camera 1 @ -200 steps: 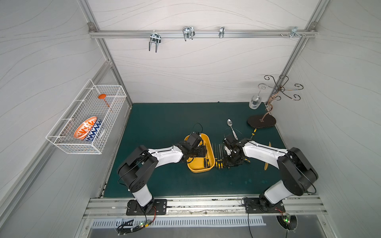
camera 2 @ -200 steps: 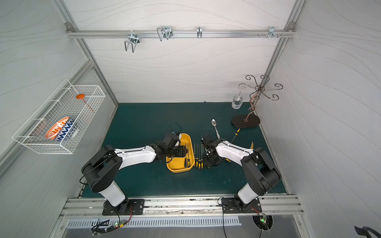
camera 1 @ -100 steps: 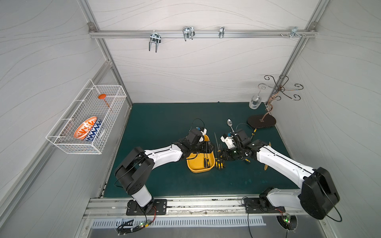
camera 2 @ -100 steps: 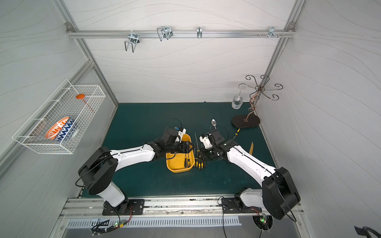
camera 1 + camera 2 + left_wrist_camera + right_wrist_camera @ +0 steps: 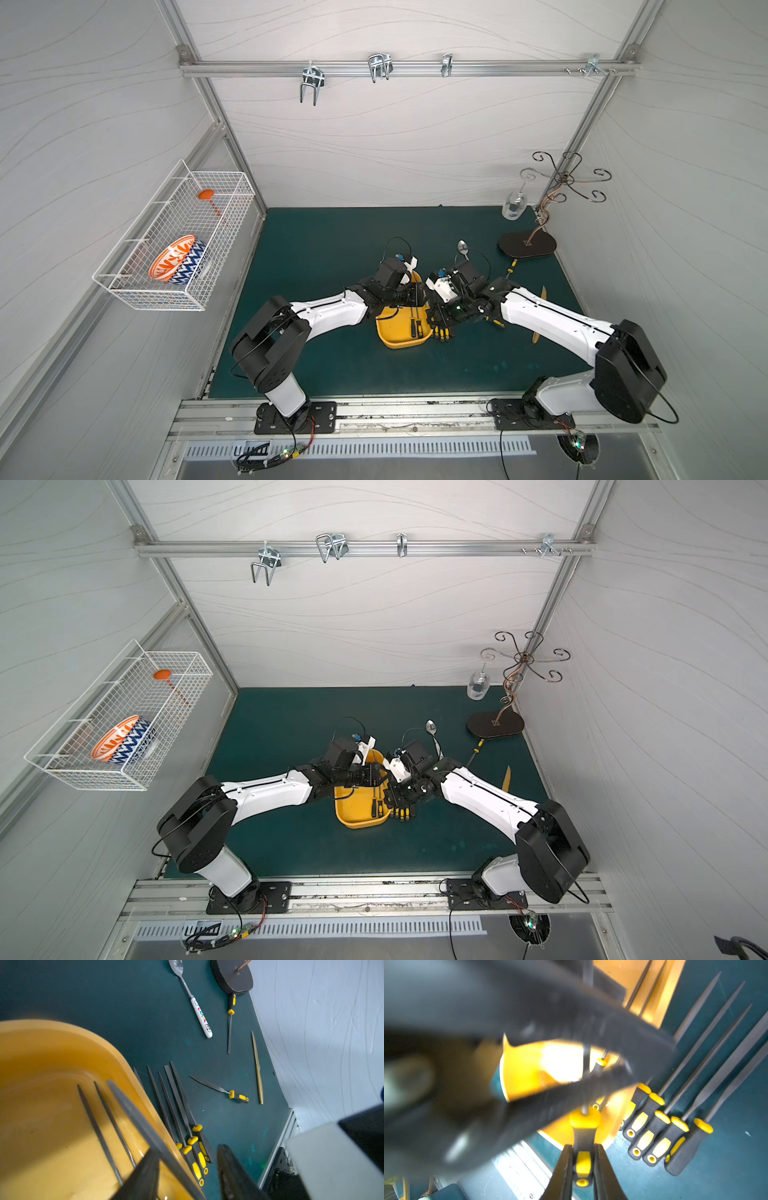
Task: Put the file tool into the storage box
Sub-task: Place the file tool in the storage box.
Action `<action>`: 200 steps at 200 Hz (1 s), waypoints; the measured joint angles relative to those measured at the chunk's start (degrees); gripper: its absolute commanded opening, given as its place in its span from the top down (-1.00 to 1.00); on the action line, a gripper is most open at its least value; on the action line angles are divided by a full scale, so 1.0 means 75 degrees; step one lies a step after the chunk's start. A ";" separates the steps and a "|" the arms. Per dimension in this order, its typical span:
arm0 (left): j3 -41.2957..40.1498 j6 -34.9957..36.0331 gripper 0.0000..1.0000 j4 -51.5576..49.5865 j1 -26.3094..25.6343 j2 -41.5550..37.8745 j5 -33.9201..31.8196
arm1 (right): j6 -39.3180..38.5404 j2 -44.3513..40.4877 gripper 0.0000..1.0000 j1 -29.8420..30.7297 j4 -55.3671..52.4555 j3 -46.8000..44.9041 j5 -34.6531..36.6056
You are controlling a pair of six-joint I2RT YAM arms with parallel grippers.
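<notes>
A dark green mat (image 5: 332, 249) is laid over the tabletop. The yellow storage box (image 5: 395, 334) is set on it below the left gripper (image 5: 188, 1150). A row of five files (image 5: 178, 1113) is laid just beside the box, under the right gripper (image 5: 583, 1147). Outward of the right gripper, a lone file (image 5: 218, 1088) and a gold blade (image 5: 257, 1070) are seen apart. Farther beyond both grippers a white-handled spoon (image 5: 199, 1012), another file (image 5: 229, 1028), a dark oval stand base (image 5: 230, 976) and a glass jar (image 5: 514, 205) are placed.

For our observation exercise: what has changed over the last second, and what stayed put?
The right gripper lifted a file off the mat toward the storage box; the left gripper came across to its blade, jaws narrowing. The box, remaining files and spoon stayed put.
</notes>
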 measured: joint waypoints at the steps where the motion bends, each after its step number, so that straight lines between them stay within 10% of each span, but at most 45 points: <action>1: 0.0000 -0.0012 0.95 0.0003 0.0000 0.0000 0.0009 | 0.0000 0.0000 0.91 0.0000 0.0000 0.0000 0.0003; 46: -0.0201 -0.0388 1.00 0.0335 -0.0090 -0.0242 -0.0388 | 0.0114 -0.0012 0.20 0.0064 0.0207 -0.0047 0.0309; 109: -0.0699 -0.0111 1.00 -0.1346 -0.0047 -0.0277 -0.2398 | 0.0472 -0.0405 0.14 0.0061 0.0466 -0.0391 0.1262; 148: -0.0332 0.0102 0.25 -0.1553 -0.0044 0.0181 -0.2506 | 0.0498 -0.0379 0.12 0.0061 0.0326 -0.0402 0.2017; 200: -0.0242 0.0117 0.05 -0.1565 -0.0044 0.0364 -0.2384 | 0.0734 0.0321 0.14 -0.0189 -0.0140 -0.0519 0.3031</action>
